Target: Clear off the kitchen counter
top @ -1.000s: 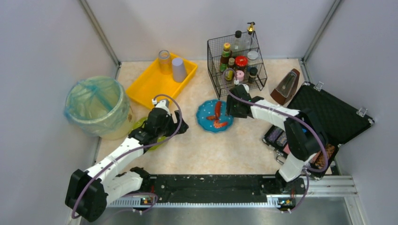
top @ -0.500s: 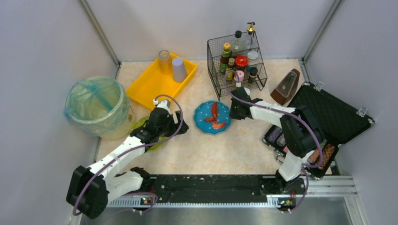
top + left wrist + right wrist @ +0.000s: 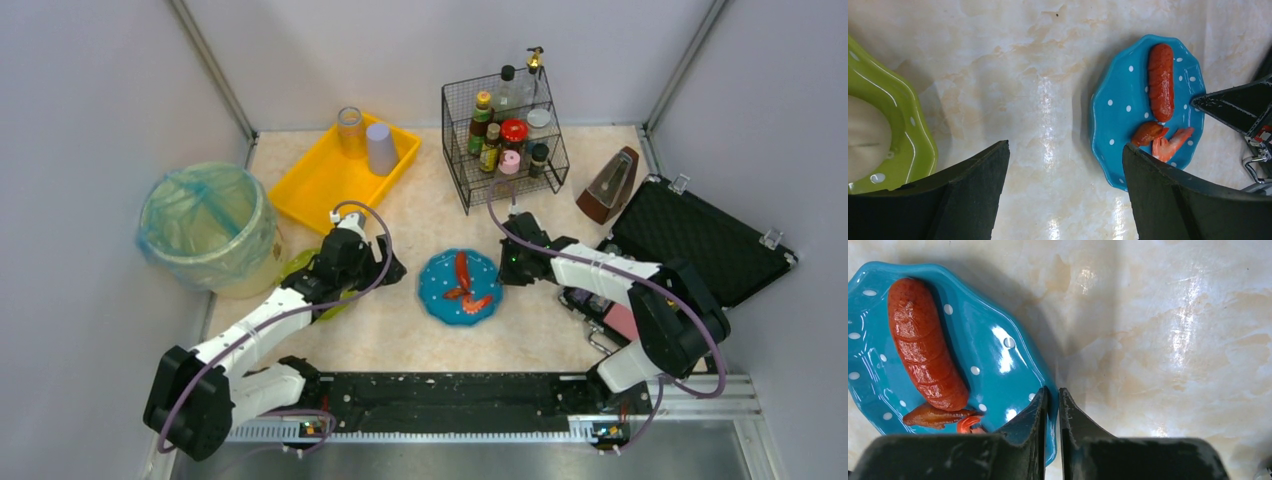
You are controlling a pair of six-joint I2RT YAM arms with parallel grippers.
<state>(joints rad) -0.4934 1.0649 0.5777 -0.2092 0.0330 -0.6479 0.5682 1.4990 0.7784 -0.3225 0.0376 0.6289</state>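
A blue dotted plate (image 3: 458, 288) with a sausage (image 3: 462, 268) and shrimp pieces (image 3: 476, 301) is on the beige kitchen counter (image 3: 420, 335), centre. My right gripper (image 3: 507, 264) is shut on the plate's right rim; in the right wrist view the fingers (image 3: 1034, 415) pinch the plate (image 3: 993, 355) edge. My left gripper (image 3: 385, 268) is open and empty above bare counter, left of the plate (image 3: 1128, 105). A green plate (image 3: 300, 268) lies partly under the left arm and shows in the left wrist view (image 3: 895, 125).
A bin with a green bag (image 3: 205, 225) stands at far left. A yellow tray (image 3: 320, 175) holds two cups (image 3: 380, 148). A wire rack of bottles (image 3: 505, 135), a metronome (image 3: 610, 185) and an open black case (image 3: 700, 240) are at the right.
My right gripper has pulled the blue plate toward the near edge and slightly right. The left arm has stayed about where it was.
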